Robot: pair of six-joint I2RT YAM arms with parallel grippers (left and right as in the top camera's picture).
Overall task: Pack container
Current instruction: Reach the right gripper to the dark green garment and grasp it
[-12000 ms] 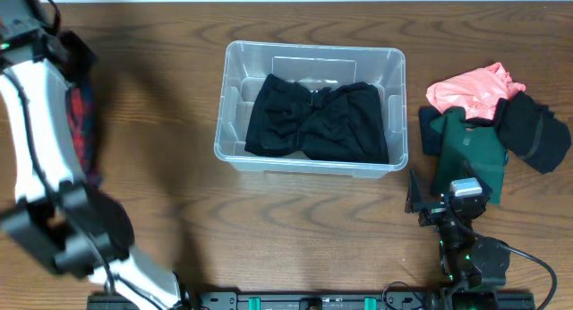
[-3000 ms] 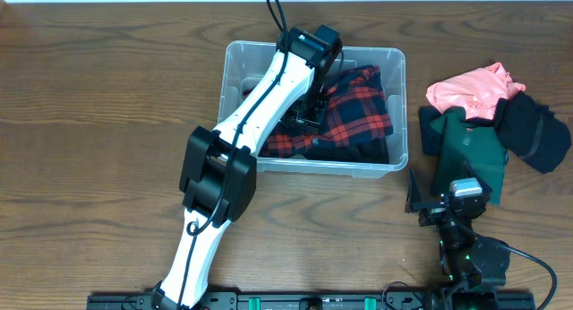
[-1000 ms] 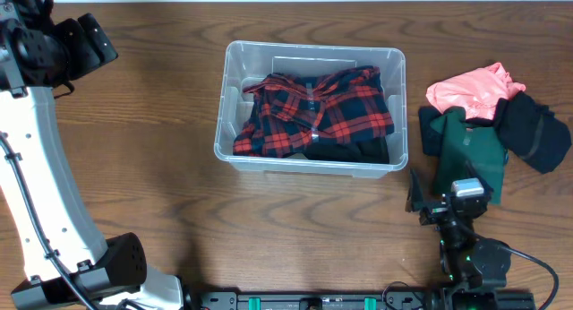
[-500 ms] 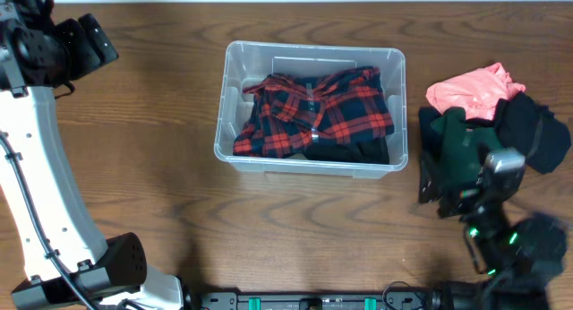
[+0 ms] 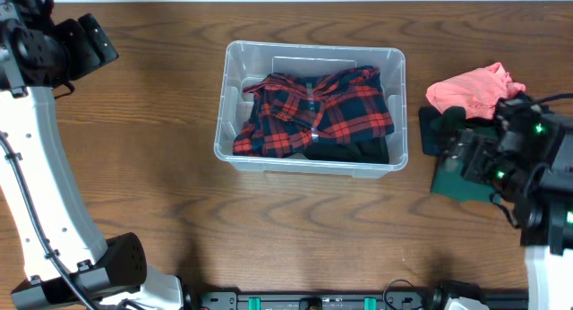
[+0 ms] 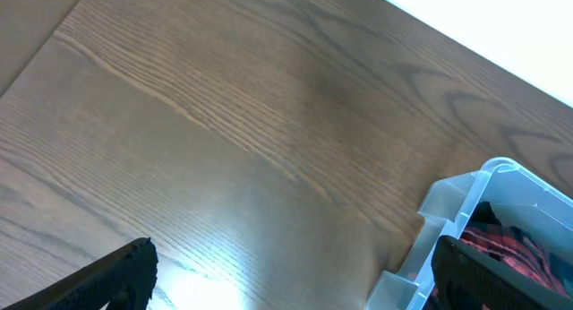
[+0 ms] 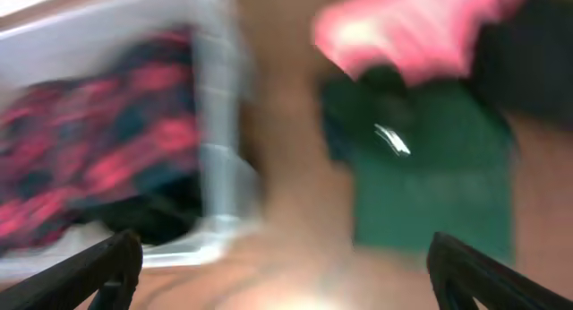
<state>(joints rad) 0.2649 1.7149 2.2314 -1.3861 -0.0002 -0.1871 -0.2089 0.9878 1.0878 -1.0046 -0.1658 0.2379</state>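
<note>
A clear plastic container, rectangular with rounded corners and a thick rim, sits mid-way across a brown wooden surface. It holds a crumpled red-and-navy plaid shirt over a black garment. To its right lie a pink garment and a green garment. The left pincer is spread wide and holds nothing, above bare wood left of the container. The right pincer, in a blurred view, is also wide and holds nothing, near the green garment.

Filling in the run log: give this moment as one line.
container: plaid shirt on top | left gripper: open, empty | right gripper: open, empty, above green garment | pink garment: unpacked
</note>
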